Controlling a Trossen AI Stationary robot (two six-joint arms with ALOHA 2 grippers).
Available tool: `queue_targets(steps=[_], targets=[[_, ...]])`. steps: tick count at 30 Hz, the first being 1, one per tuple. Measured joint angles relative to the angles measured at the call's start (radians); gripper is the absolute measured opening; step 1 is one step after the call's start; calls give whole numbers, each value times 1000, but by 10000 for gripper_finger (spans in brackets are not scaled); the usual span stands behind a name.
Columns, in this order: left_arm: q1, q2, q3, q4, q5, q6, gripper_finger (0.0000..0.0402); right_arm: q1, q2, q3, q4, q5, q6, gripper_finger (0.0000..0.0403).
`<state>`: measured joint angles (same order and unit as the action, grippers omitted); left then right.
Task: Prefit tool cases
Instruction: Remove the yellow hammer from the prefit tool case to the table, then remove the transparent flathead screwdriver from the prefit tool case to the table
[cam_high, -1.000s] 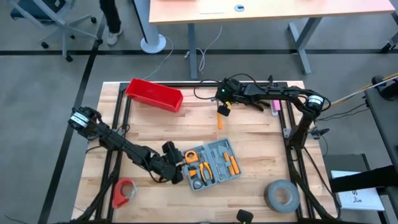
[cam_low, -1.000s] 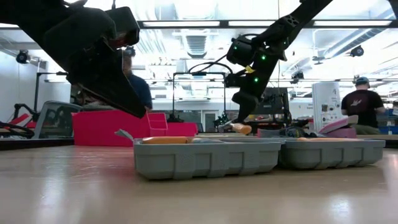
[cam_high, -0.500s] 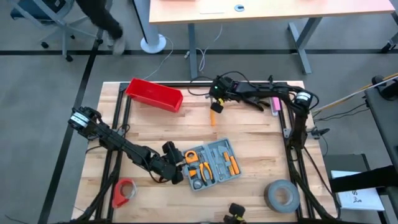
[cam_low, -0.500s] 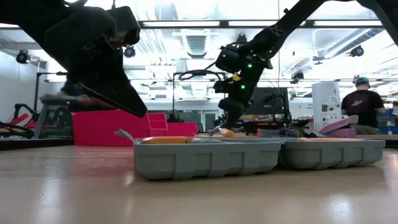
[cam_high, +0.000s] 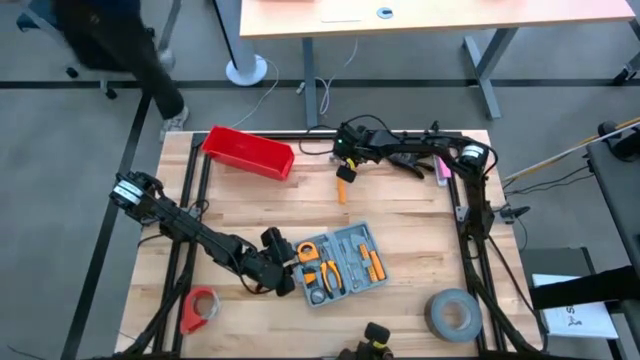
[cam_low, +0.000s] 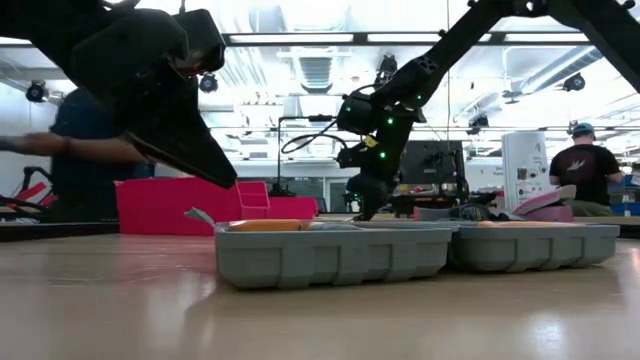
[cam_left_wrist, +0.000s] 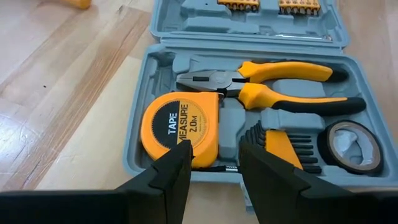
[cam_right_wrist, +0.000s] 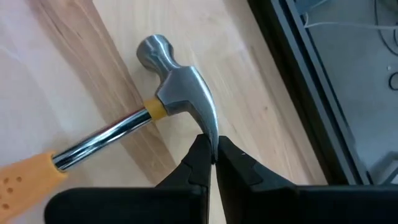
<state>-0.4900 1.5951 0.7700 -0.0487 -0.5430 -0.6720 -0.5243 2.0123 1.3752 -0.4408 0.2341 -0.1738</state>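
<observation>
counter: pale wooden plank counter (cam_high: 400, 215) on a black frame; carries everything, work area kept in the middle.
tool case: flat grey-blue plastic hinged tool case (cam_high: 340, 264), lying open and flat at the counter's middle near edge, so its moulded recesses face up for loading.
left arm: reaches in low from the near left corner; left gripper (cam_high: 283, 270) sits just beside the case's left end, apparently to steady or watch it.
left gripper state: fingers (cam_left_wrist: 175, 175) apart with nothing between them, hovering at the case edge by the tape measure.
right arm: stretched along the far edge; right gripper (cam_high: 347, 172) near the far middle, well apart from the case.
right gripper state: fingers together, pinching the claw of the hammer.
hammer: steel-headed hammer with orange handle (cam_right_wrist: 168, 102); head held, handle trailing toward the counter. Likely being set down on the counter there; cannot tell whether the handle touches the wood.
case contents: orange round-cornered tape measure (cam_left_wrist: 179, 127), orange-handled pliers (cam_left_wrist: 267, 87), small dark tape roll (cam_left_wrist: 351, 145) seated in recesses.
others: red plastic bin (cam_high: 248, 152) far left, large grey tape roll (cam_high: 453, 315) near right; both clear of the work.
</observation>
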Motion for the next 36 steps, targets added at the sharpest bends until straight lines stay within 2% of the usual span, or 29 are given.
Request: queue_targets(steps=[5,13,19,27,36], targets=[[0,0,0,0,0,0,142,0,0,0,-1,2,5,23],[0,0,0,4,4,-5,142,3,-12,0,-74,-3,1,92],[0,0,0,8,60,-9,142,50,-105,-7,-155,-119,-28,121],[0,0,0,14,90,-3,142,196,-224,-40,-154,-157,-46,117],[0,0,0,27,111,13,142,354,-278,-61,-163,-156,5,99]])
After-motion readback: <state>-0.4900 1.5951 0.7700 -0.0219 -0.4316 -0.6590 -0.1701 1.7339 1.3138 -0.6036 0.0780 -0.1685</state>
